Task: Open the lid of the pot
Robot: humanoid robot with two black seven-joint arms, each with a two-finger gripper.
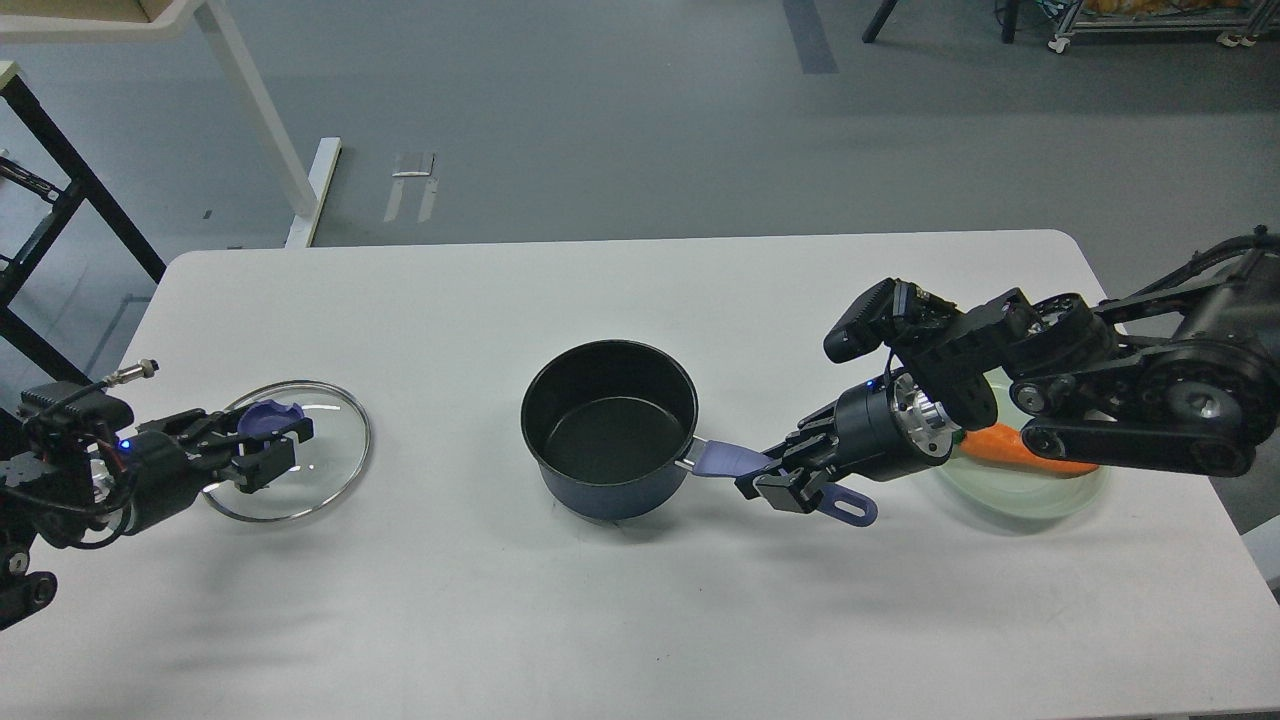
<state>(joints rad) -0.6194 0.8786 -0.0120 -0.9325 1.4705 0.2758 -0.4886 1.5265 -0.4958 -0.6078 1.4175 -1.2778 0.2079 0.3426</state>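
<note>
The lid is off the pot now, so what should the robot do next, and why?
Probably open the left gripper and let go of the knob. The lid already seems to lie on the table, well left of the open pot, so holding on seems to do nothing more. The right gripper holds the handle steady.

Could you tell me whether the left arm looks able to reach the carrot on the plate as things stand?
Probably not. The carrot lies on the plate at the table's far right, under the right arm, and the pot stands between. The left end effector is at the lid, far left.
</note>
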